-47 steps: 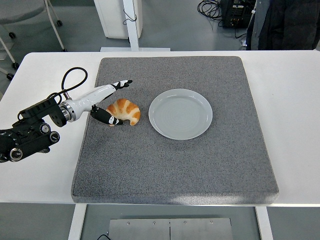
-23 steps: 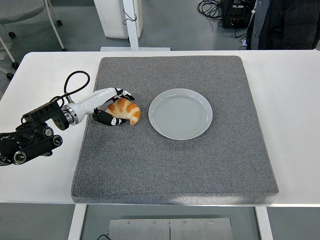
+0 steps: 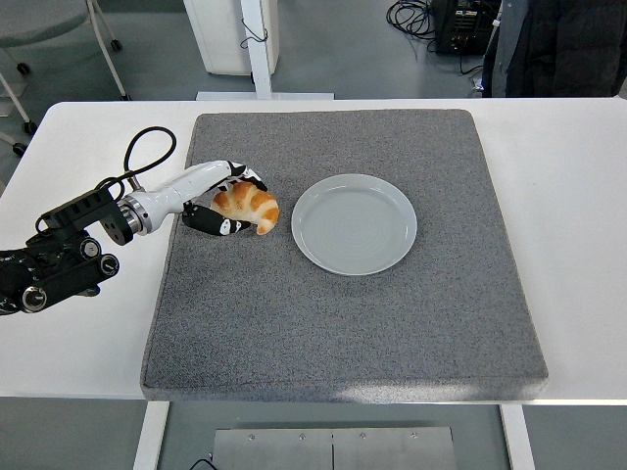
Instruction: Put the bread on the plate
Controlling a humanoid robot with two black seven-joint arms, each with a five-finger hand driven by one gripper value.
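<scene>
Head view: left hand [image 3: 223, 199] fingers [image 3: 247, 177] curled around the bread [image 3: 248, 207], beside the plate [image 3: 354, 223].

The robot hand [image 3: 227, 201] covers the left end of the bread [image 3: 249, 207], so that end and the contact under the fingers stay out of sight. The left arm [image 3: 59, 259] is cut off by the picture's left edge. The desk [image 3: 568, 196] runs past both side edges, hiding its full width. At the top right, a person's dark clothing [image 3: 563, 44] is cropped by the frame, showing only a partial torso.
</scene>
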